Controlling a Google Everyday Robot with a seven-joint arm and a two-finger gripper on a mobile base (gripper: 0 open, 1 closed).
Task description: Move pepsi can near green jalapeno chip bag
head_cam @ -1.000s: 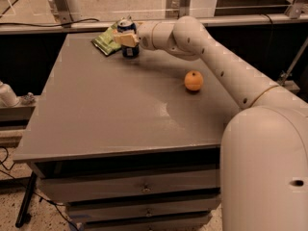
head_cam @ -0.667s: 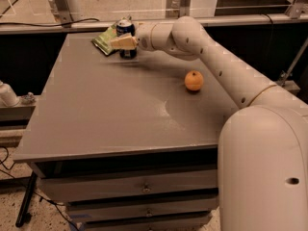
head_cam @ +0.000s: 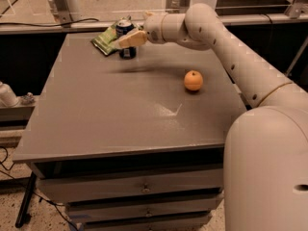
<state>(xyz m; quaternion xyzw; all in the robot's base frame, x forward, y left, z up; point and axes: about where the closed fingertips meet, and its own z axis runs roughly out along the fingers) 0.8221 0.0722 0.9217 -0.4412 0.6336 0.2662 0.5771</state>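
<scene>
The pepsi can [head_cam: 125, 27] is dark blue with a silver top and stands upright at the far left of the grey table [head_cam: 120, 114]. Its base is on the tabletop. The green jalapeno chip bag [head_cam: 102, 40] lies flat right beside it on the left, touching or nearly touching. My gripper [head_cam: 126, 40] reaches in from the right and is open at the can. One pale finger [head_cam: 131, 39] crosses the can's front and hides its label.
A round orange fruit [head_cam: 193, 80] sits on the table's right side, apart from the can. My arm [head_cam: 226, 42] spans the far right of the table. Rails and a black band run behind the far edge. Drawers are below the front edge.
The can stayed in place, while my open gripper moved slightly up. The orange and the bag have not moved.
</scene>
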